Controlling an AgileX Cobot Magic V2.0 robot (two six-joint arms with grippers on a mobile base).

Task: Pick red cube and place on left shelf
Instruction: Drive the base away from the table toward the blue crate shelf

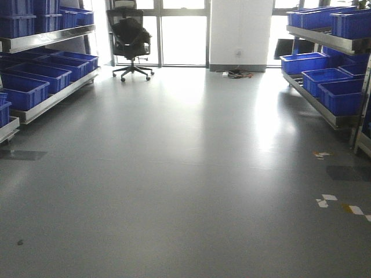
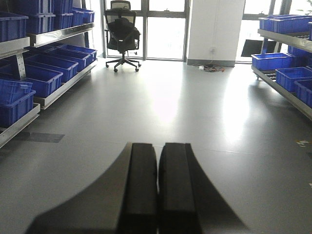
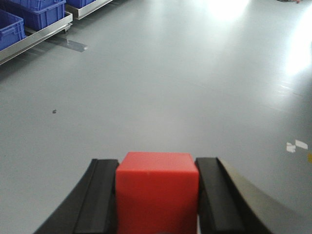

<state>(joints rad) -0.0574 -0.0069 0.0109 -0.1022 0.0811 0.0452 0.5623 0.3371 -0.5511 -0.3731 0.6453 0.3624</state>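
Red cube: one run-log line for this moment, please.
phase: pre-place | right gripper: shut on red cube | left gripper: shut, empty | left shelf: front-left, cube not yet placed

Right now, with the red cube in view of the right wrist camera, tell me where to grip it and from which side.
Take the red cube by its two opposite side faces, coming in level from the wrist camera's side. Those faces are flat and parallel, so a clamp sits flush. The right gripper holds it just so, fingers against both sides, top face bare.
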